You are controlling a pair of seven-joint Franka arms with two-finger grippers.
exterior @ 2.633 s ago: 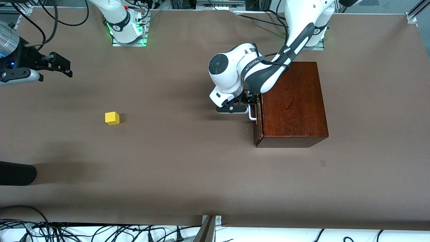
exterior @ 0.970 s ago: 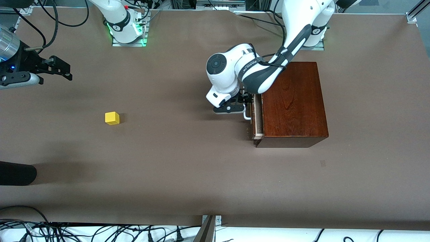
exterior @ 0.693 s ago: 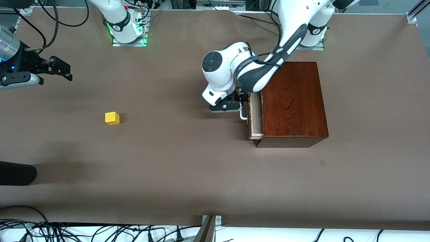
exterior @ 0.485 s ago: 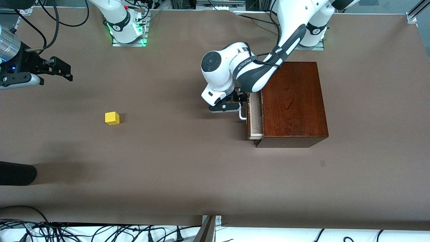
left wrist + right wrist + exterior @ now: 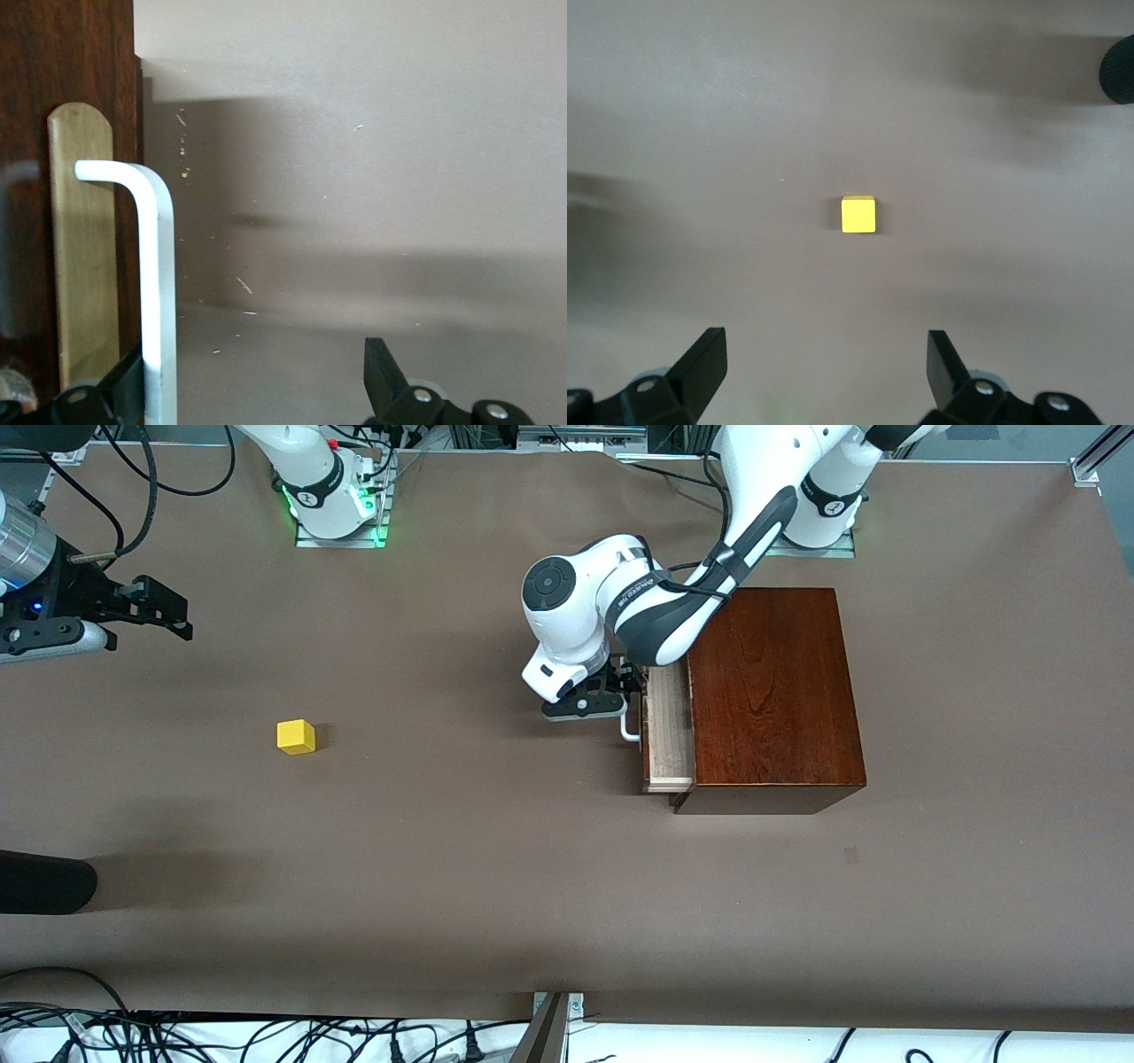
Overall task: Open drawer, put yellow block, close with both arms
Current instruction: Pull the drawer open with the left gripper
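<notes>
Left gripper (image 5: 611, 695) fingers spread, one hooked inside white U-shaped handle (image 5: 152, 292) of part-open dark-fronted wooden drawer (image 5: 666, 731); right gripper (image 5: 824, 367) fingers spread above small yellow cube (image 5: 858, 214).

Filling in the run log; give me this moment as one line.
left gripper: open, hooked on handle | drawer: partly out | right gripper: open, waits above yellow block
</notes>
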